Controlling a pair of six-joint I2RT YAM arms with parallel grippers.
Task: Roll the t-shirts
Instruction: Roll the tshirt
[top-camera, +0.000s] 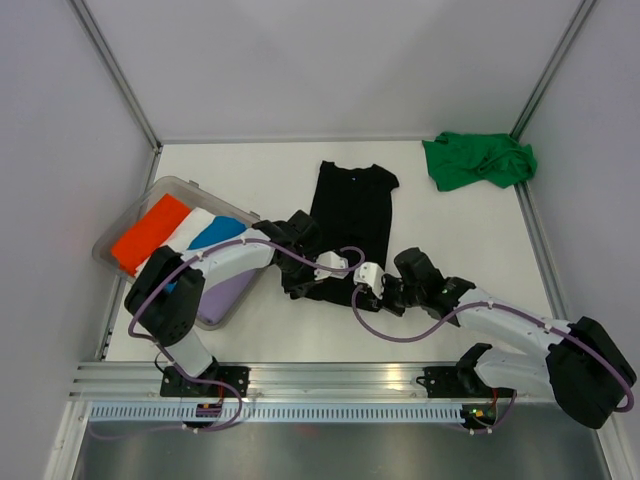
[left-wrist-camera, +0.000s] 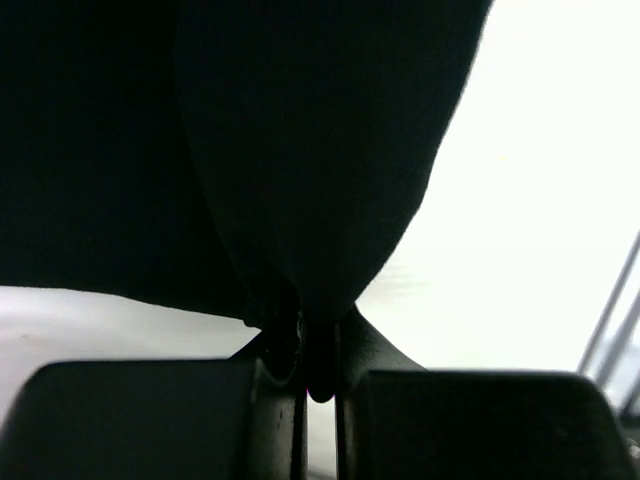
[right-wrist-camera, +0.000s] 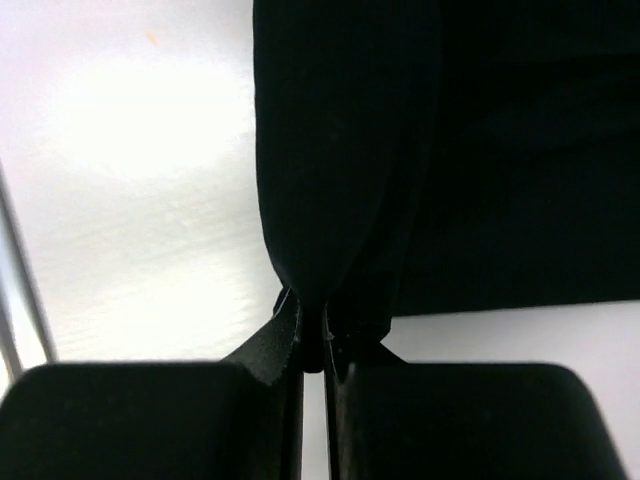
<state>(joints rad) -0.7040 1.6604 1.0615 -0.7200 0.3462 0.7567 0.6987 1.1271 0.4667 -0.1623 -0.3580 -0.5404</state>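
Top view
- Black cloth short-sleeved t-shirt (top-camera: 350, 210): lies flat mid-table, collar toward the far edge, near hem under both grippers.
- Bright green t-shirt (top-camera: 478, 160): crumpled at the far right corner of the white table (top-camera: 480, 240), well apart from the black one.
- Clear plastic tub (top-camera: 170, 182): at the left edge; holds folded orange (top-camera: 150, 230), white (top-camera: 198, 222), blue (top-camera: 218, 232) and lilac (top-camera: 225, 295) shirts, partly hidden by the left arm.
- Left gripper (top-camera: 303, 283): at the near left corner of the black t-shirt's hem.
- Right gripper (top-camera: 365, 298): at the near right corner of the same hem, close beside the left one.

Left wrist view
- Left gripper (left-wrist-camera: 318, 340): jaws pressed together on a pinched fold of black cloth.
- Black t-shirt (left-wrist-camera: 320, 150): rises from the pinch in a bulging fold and fills the upper frame; bright table (left-wrist-camera: 540, 200) to its right.

Right wrist view
- Right gripper (right-wrist-camera: 312, 335): jaws clamped on a narrow fold of black cloth.
- Black t-shirt (right-wrist-camera: 340, 150): fold stands up from the jaws, more of it spread to the right; table (right-wrist-camera: 130, 200) to the left.
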